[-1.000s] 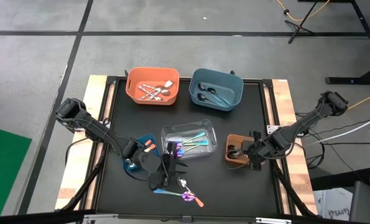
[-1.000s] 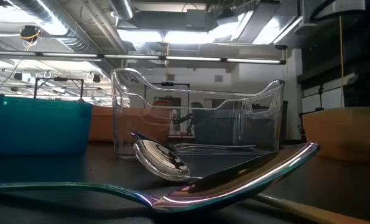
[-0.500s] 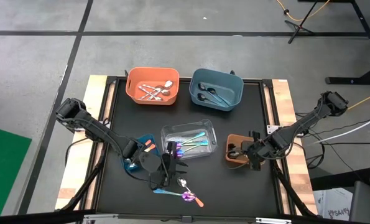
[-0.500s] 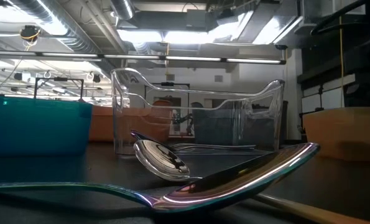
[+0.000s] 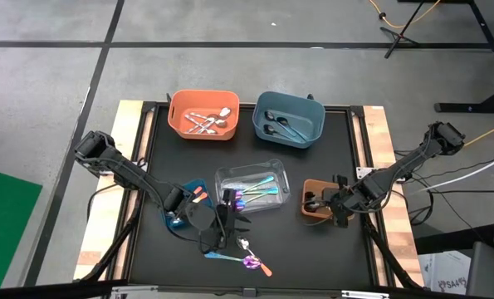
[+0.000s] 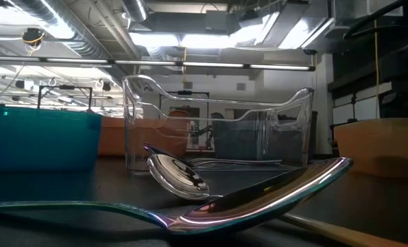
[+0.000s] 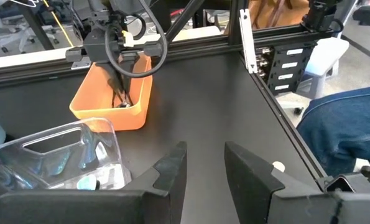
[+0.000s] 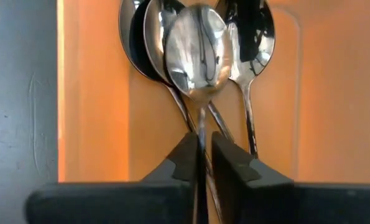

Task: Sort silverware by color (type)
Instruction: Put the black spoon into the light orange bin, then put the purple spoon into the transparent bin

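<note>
Most of your sorting looks done, with only a small cluster left to clear. On the desk (image 5: 147, 166) four bins already hold cutlery: the orange bin (image 5: 202, 115) at the far side has several plain silver pieces, the blue bin (image 5: 289, 119) next to it holds dark spoons, the clear bin (image 5: 251, 188) in the middle holds iridescent and teal-handled pieces, and the brown bin (image 5: 317, 202) on the right has a few silver spoons clustered together. A teal bin (image 5: 186, 213) sits near the left arm; what is inside it you cannot make out. Your right gripper (image 8: 201, 149) hangs directly over the brown bin with a silver spoon (image 8: 199, 56) caught by its handle between fingers that are nearly closed on it, bowl pointing down over the spoons already there, so this looks like a drop in progress rather than a finished one. Your left gripper (image 7: 204, 168) hovers low over the near part of the desk, fingers spread and nothing between them. Still unsorted, at the near edge just beside that gripper, are an iridescent spoon (image 6: 258, 195) and an orange-handled spoon with a silver bowl. Once the held spoon is released, those two are all that appears to remain.
</note>
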You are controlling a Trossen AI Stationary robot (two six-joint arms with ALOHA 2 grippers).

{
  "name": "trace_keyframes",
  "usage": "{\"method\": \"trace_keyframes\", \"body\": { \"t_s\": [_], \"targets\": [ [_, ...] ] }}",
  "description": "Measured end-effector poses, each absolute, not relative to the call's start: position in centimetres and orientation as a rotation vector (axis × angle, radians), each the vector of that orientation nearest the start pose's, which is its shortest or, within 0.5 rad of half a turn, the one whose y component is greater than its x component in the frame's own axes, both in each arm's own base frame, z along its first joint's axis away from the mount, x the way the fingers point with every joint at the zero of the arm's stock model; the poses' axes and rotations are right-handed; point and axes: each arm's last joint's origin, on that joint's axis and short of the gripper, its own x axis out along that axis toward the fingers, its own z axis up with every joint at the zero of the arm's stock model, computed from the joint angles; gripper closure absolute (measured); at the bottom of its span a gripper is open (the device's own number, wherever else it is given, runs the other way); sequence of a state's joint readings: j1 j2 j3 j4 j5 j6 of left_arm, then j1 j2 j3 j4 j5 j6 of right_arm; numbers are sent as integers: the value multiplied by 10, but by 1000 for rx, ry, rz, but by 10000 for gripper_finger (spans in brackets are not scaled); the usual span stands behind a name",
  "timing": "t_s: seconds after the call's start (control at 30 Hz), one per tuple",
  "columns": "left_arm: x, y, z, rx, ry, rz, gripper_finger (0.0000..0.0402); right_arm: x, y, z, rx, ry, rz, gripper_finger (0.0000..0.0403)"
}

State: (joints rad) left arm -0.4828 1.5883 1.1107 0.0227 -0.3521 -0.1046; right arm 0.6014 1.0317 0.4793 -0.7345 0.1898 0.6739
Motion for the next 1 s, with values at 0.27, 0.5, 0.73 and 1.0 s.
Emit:
{"method": "trace_keyframes", "body": {
  "t_s": [0.27,0.5,0.73,1.0],
  "targets": [
    [319,-157,266,43,425,-106,299,128,81,160,87,1229,-62,282],
    [315,-163,266,-46,439,-101,299,128,81,160,87,1229,-62,260],
    [305,-181,257,-155,502,-116,299,128,81,160,87,1229,-62,260],
    [298,-215,226,-180,589,-147,299,128,81,160,88,1228,-61,260]
  ]
}}
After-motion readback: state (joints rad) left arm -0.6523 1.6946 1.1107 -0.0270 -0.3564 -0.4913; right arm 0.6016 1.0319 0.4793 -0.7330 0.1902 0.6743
